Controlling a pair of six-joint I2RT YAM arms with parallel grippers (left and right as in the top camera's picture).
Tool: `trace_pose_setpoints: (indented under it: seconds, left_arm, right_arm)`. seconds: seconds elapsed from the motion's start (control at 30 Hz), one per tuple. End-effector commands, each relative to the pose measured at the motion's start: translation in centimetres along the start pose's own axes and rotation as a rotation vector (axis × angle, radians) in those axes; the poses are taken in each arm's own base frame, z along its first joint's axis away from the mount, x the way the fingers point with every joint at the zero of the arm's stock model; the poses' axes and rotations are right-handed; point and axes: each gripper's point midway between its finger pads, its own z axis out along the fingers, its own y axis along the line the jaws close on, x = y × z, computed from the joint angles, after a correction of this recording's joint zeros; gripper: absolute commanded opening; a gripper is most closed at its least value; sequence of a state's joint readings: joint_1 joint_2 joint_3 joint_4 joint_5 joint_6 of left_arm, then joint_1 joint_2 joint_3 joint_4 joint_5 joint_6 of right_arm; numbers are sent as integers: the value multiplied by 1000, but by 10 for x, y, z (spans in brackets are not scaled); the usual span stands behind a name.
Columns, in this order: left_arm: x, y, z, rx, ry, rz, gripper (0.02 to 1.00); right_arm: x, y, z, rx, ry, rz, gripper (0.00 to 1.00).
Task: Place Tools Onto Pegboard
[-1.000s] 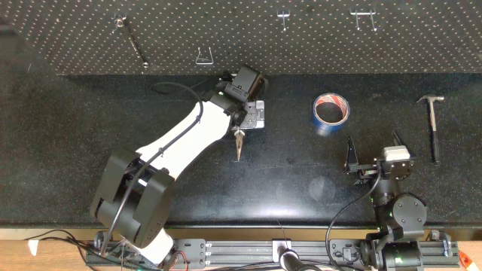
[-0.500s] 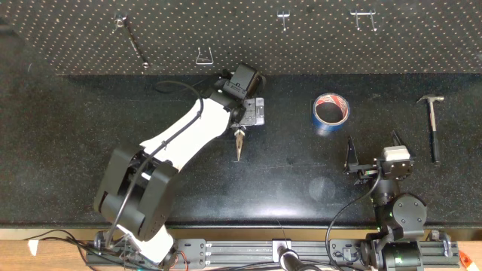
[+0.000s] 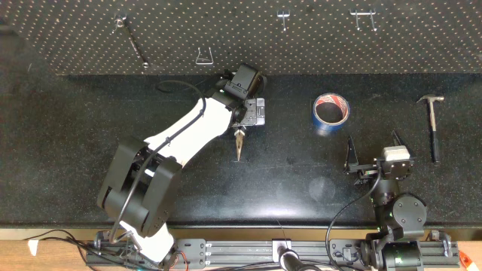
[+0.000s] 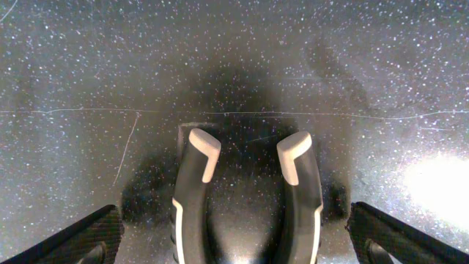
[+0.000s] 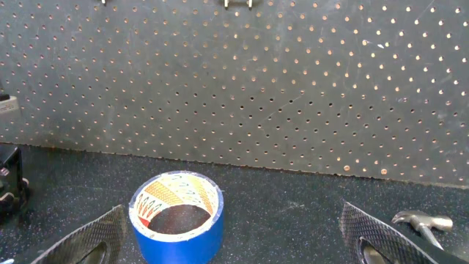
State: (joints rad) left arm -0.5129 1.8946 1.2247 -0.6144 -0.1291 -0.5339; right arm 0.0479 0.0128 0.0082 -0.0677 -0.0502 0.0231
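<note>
Barely any change: left gripper (image 3: 254,113) still spread wide around the pliers (image 3: 239,144) handles on the table (image 3: 90,113), nose pointing 6 o'clock. Right gripper (image 3: 373,150) also spread, at 4 o'clock.

Black speckled worktop (image 3: 286,181)

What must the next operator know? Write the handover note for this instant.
Left gripper: open, down at the table, fingers either side of the handles of the pliers, not closed on them.
Right gripper: open, empty, near its base, facing the tape roll.
Things: pliers, tape roll and hammer lie on the table. The wrench hangs on the pegboard; three hooks are bare.
Done: wrench hung.
Left: pliers, tape roll, hammer.
</note>
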Motion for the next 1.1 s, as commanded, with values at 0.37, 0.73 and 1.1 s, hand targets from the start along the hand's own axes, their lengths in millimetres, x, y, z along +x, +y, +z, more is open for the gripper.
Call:
trace_pose_setpoints:
  seconds: [0.37,0.73,1.1]
  left_arm:
    - [-2,-4,4,8,6,17,590]
    - [-2,-4,4,8,6,17,568]
    - [-2,-4,4,8,6,14,312]
  right_arm:
    - [1,0,0,1,-1,-10,947]
    - [1,0,0,1,-1,-10,947]
    - [1,0,0,1,-1,-10,947]
